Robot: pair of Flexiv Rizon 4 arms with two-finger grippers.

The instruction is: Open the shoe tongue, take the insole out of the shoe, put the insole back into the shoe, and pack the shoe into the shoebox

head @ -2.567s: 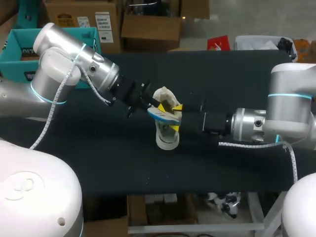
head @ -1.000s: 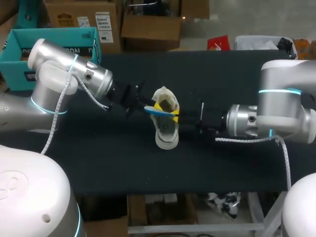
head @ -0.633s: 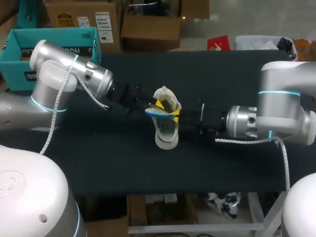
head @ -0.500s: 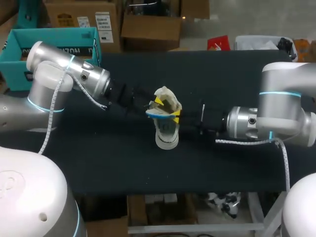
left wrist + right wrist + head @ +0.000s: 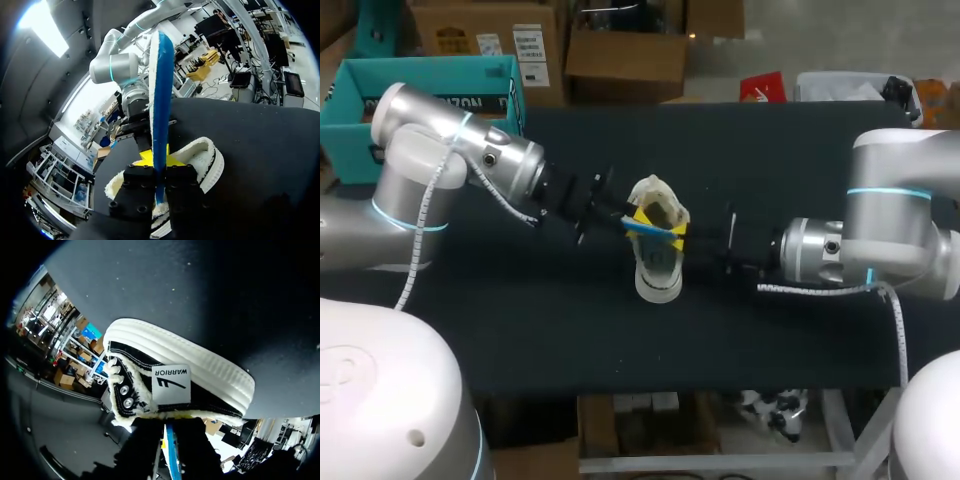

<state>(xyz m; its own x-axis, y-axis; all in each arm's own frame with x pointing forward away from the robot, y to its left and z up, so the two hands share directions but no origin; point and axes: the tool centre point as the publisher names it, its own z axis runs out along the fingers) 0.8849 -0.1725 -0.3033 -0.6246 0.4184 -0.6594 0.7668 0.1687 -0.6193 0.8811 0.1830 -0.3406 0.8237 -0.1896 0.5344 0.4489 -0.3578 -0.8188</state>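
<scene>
Shoe (image 5: 656, 268) in the middle of the dark surface (image 5: 770, 330), between the two arms. Heel end toward the near edge, toe end toward the far edge. White ribbed sole, black side, fluffy pale lining round the opening.

Left pincer (image 5: 628, 220) just beside the shoe's open top, coming in from the left. Closed tight on one end of the blue insole (image 5: 648, 229), one finger on each flat side. Insole sticking out ahead of that pincer, thin edge up, across the top of the shoe's opening. Hard to tell whether touching the lining or not.

Right pincer (image 5: 676, 236) at the other side of the shoe's opening, coming in from the right, close to the fluffy rim. Closed on the edge of the insole. Seen from the right wrist, shoe's side and sole right ahead, with a thin blue strip of insole close in.

Teal box (image 5: 360, 90) off at the far left, behind the left arm, well apart from the shoe.
</scene>
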